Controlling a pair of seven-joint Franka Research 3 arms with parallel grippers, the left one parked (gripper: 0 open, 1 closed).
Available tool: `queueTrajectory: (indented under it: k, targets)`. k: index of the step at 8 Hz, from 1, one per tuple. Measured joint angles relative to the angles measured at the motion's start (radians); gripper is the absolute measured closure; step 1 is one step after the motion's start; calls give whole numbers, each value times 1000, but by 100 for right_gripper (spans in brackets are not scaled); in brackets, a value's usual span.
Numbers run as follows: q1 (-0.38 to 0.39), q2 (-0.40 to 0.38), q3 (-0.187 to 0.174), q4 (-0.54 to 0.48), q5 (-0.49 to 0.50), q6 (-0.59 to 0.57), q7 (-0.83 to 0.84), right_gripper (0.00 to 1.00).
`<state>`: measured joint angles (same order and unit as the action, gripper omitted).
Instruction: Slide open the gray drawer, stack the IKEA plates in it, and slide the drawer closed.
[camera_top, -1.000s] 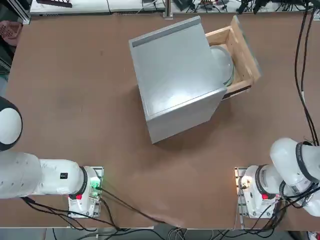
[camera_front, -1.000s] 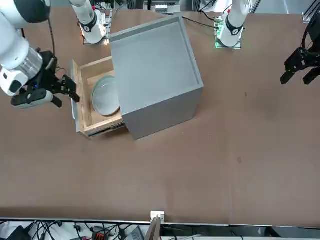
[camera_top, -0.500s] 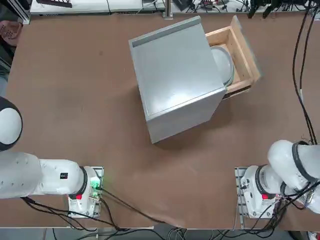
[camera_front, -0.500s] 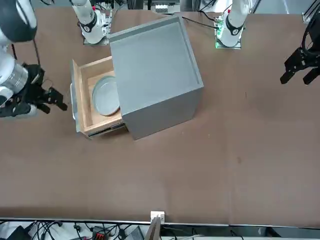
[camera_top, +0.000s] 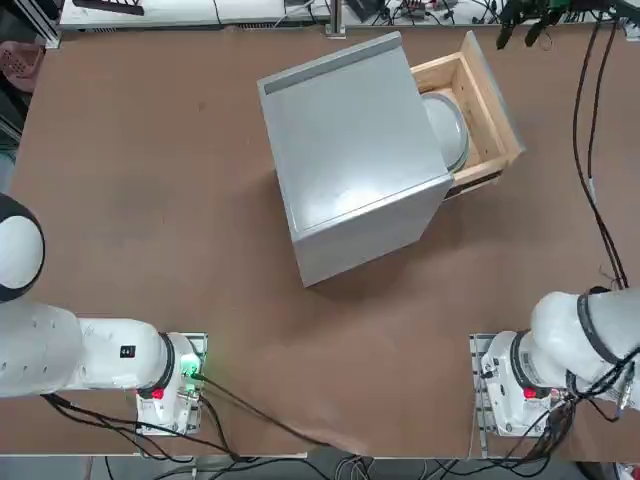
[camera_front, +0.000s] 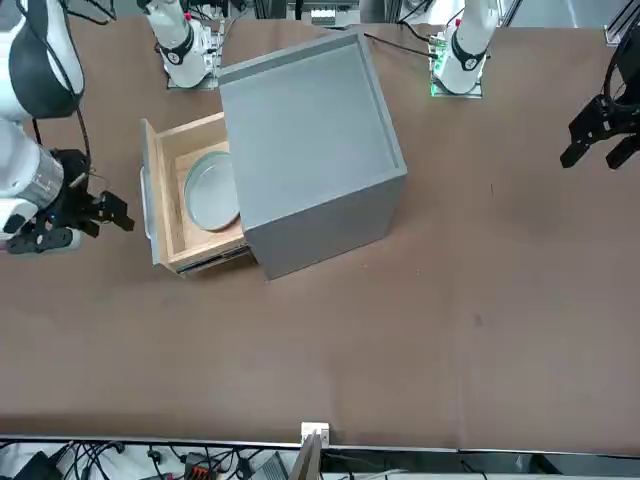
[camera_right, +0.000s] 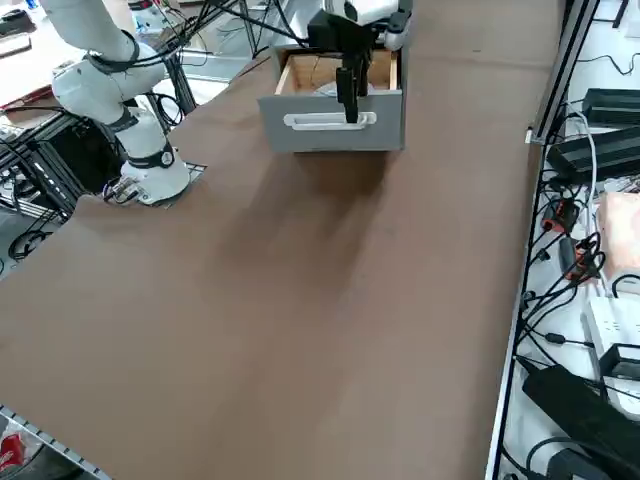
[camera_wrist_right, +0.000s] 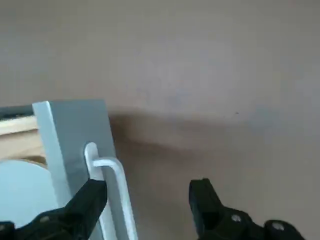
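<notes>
Jaws are standing spread wide and gripping nothing; my right gripper (camera_wrist_right: 148, 200) is hanging above the bare table, just outside the front panel of the gray drawer (camera_front: 152, 205).

1. Drawer state: the gray drawer is sitting pulled out of the gray cabinet (camera_top: 352, 155), with its light wooden sides exposed and its gray front panel facing away from the cabinet. Its pale bar handle (camera_wrist_right: 114, 187) is showing on the outer face of that panel, close beside one of my fingertips (camera_wrist_right: 95, 192) in the wrist view (whether the two are touching, I cannot tell).

2. Contents: the IKEA plates (camera_front: 212, 191) are lying flat inside the drawer, partly tucked under the cabinet's top edge. From the front they are reading as one pale round shape, so I cannot tell two separate plates apart.

3. Gripper position: in the front view my right gripper (camera_front: 112, 212) is hovering beside the drawer front, apart from it, fingers pointing toward the panel. In the side view it is hanging in front of the handle.

4. Surroundings: the brown table (camera_top: 150, 200) is carrying the cabinet toward its far side.
</notes>
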<state>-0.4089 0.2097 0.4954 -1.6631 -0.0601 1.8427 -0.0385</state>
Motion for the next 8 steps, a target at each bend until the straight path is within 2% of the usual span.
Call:
queueTrajectory:
  k: [2,3,5,6,7,8]
  targets:
    - [154,-1,-191,0,39,-24,-120,0]
    - [205,0,-266,-1,57,-29,-177,4]
    - [298,1,-374,-16,68,-30,-215,11]
    - [347,1,-421,-32,75,-26,-226,17]
    - [375,0,-447,-53,82,-14,-237,26]
    - [385,-2,-456,-78,85,7,-242,39]
